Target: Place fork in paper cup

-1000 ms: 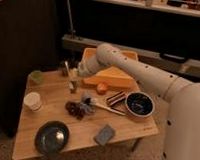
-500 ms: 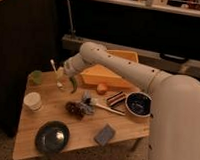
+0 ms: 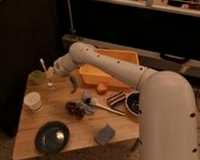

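Observation:
My gripper point(image 3: 50, 75) is at the back left of the wooden table, at the end of the white arm that reaches in from the right. It is shut on the fork point(image 3: 42, 65), a slim pale utensil that sticks up and to the left from it. The paper cup point(image 3: 32, 100) stands upright near the table's left edge, in front of and a little left of the gripper, apart from it. The fork is held above the table, behind the paper cup and beside a pale green cup point(image 3: 36, 77).
A yellow tray point(image 3: 111, 71) sits at the back with an orange point(image 3: 101, 88) in front of it. A dark bowl point(image 3: 133, 103), a white-handled brush point(image 3: 106, 108), a dark fruit cluster point(image 3: 75, 109), a dark plate point(image 3: 52, 136) and a blue sponge point(image 3: 106, 135) lie on the table point(image 3: 81, 128).
The gripper has moved left across the back of the table, carrying the fork, and now sits next to the green cup, closer to the paper cup.

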`<state>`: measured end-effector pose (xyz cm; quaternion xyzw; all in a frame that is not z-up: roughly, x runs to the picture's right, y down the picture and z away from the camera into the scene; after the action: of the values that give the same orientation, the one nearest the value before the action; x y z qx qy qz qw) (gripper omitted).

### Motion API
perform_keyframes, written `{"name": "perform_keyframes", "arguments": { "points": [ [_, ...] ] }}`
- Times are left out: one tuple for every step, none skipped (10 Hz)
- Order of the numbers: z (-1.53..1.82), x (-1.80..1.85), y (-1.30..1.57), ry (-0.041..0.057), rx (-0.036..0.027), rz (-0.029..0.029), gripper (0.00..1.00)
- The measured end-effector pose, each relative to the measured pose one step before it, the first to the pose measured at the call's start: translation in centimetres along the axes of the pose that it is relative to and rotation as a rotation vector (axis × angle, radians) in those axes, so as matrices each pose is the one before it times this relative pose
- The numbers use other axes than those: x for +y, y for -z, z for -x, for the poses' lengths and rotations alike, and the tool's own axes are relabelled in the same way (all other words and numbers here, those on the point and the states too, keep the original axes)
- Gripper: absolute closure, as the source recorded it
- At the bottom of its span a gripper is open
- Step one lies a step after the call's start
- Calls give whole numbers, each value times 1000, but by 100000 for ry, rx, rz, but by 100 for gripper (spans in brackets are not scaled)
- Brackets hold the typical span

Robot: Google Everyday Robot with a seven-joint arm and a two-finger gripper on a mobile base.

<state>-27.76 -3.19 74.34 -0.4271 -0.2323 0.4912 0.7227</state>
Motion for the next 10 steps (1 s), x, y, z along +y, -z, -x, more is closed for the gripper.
{"name": "perform_keyframes", "arguments": {
  "points": [
    [-114,914,-391,1516,1544,856,80],
    [-114,225,-47,928,513,-57,80],
    [-186,571,-380,3325,-1371,-2204,80],
    [111,503,-359,1590,-1996,-3849,80],
    [28,192,-759,239,-1253,-3377,80],
    [133,87,-894,-185,-800,-125,80],
    [47,-113,-752,-123,-41,1160,80],
    [236,17,-691,77,-346,2245,80],
    [94,7,-653,206,1,3106,80],
    [269,-200,-465,-15,-526,7406,80]
  ]
}}
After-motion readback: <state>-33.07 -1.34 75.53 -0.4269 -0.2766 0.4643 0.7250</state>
